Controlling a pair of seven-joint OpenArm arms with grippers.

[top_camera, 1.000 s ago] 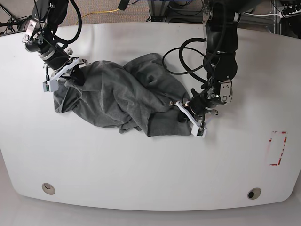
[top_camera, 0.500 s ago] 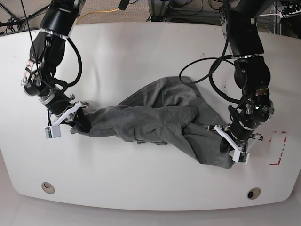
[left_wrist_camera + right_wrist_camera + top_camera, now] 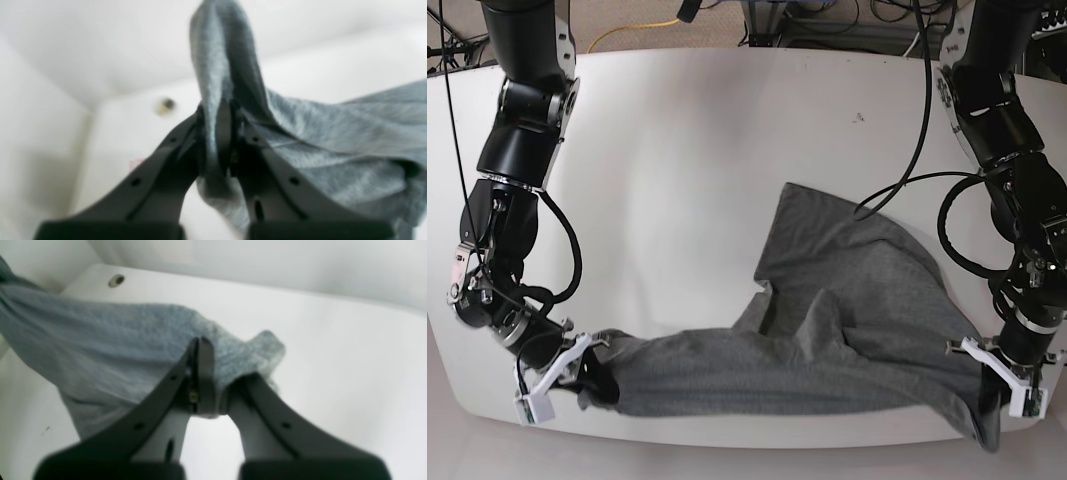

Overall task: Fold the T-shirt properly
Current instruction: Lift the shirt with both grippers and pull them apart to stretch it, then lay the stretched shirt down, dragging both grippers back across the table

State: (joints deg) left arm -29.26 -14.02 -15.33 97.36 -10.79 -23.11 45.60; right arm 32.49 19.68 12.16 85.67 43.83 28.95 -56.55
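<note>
We hold the T-shirt point(image 3: 847, 330) stretched along the table's point(image 3: 707, 150) lower edge, left gripper point(image 3: 1012, 385) and right gripper point(image 3: 577, 375) both clenched on fabric; overstretching risks slippage.

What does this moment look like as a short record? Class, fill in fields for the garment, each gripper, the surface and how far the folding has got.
garment: grey T-shirt, unfolded, wrinkled, stretched between the two arms along the near edge
left gripper: shut on a bunched corner of the T-shirt, at the base view's right
right gripper: shut on the opposite end of the T-shirt, at the base view's left
surface: white table
other marks: red outline on the table, blurred
folding: no neat fold yet
</note>
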